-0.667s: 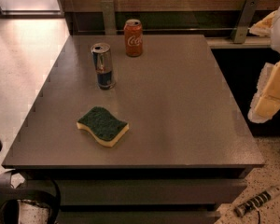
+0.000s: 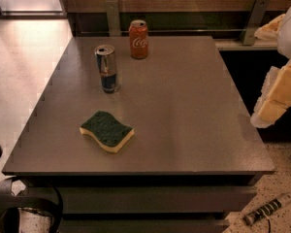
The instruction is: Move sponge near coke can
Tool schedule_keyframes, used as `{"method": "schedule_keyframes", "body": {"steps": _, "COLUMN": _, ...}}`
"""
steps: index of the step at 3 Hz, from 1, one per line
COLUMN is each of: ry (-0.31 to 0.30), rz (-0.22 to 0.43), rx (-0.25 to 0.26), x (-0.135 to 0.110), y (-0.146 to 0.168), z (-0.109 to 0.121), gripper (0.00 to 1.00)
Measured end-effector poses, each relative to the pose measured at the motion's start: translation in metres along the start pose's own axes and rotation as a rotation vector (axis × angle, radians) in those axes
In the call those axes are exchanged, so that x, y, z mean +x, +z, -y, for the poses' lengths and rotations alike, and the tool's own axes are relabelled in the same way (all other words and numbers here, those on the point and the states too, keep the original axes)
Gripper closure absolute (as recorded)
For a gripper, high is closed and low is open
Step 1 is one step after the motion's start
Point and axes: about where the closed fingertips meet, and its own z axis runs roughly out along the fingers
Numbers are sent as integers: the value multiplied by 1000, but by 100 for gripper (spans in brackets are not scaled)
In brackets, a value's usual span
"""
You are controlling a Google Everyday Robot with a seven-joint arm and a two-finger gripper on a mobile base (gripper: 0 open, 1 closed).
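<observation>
Pincer [image 2: 275, 79] hangs well right of the sponge [image 2: 107, 130], beyond the tabletop [image 2: 194, 110] edge; open or closed, I cannot tell. Far behind the sponge stands the coke can [image 2: 138, 39].

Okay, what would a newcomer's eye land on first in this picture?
The green-topped sponge lies alone on the near left of the grey table. At the far edge stands the red coke can, with a slimmer silver-and-blue can a little in front of it, to the left. The gripper hangs by the table's right side, well apart from all three.
</observation>
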Motion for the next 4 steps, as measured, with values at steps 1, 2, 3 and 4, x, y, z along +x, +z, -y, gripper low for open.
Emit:
{"method": "schedule_keyframes", "body": {"steps": 1, "ry": 37, "rz": 187, "rx": -35, "x": 0, "y": 43, "z": -1, "gripper": 0}}
{"method": "schedule_keyframes", "body": {"steps": 2, "ry": 50, "rz": 401, "rx": -42, "x": -18, "y": 83, "z": -6, "gripper": 0}}
{"method": "schedule_keyframes", "body": {"steps": 3, "ry": 47, "rz": 615, "rx": -90, "x": -61, "y": 106, "z": -21, "gripper": 0}}
{"method": "schedule_keyframes", "body": {"steps": 4, "ry": 61, "rz": 805, "rx": -163, "x": -108, "y": 109, "z": -40, "gripper": 0}}
